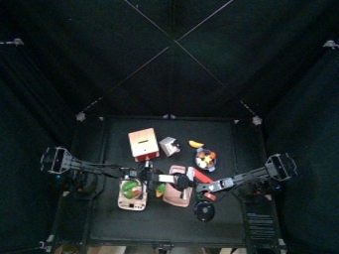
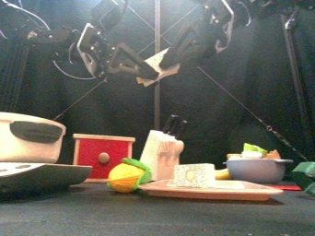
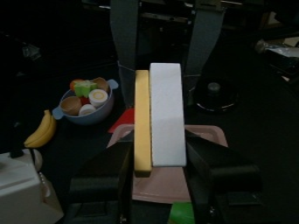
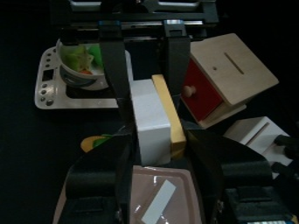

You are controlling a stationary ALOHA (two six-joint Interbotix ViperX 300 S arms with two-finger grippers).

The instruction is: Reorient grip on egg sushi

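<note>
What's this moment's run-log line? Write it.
phase: regrip mid-air | egg sushi: held above table | left gripper: shut on it | right gripper: shut on it

You're looking into a pen closed in by black curtains [image 1: 54, 60] on every side, hung in soft folds. Thin pale cords [image 1: 169, 40] cross overhead in an X, running to the corner posts [image 1: 328, 44]. The small black table [image 1: 113, 223] sits low in the middle, directly under the raised tools, its surface dark and matte. Bright light [image 2: 185, 23] glares from behind and above the tools in the front view; everything beyond them stays black.
</note>
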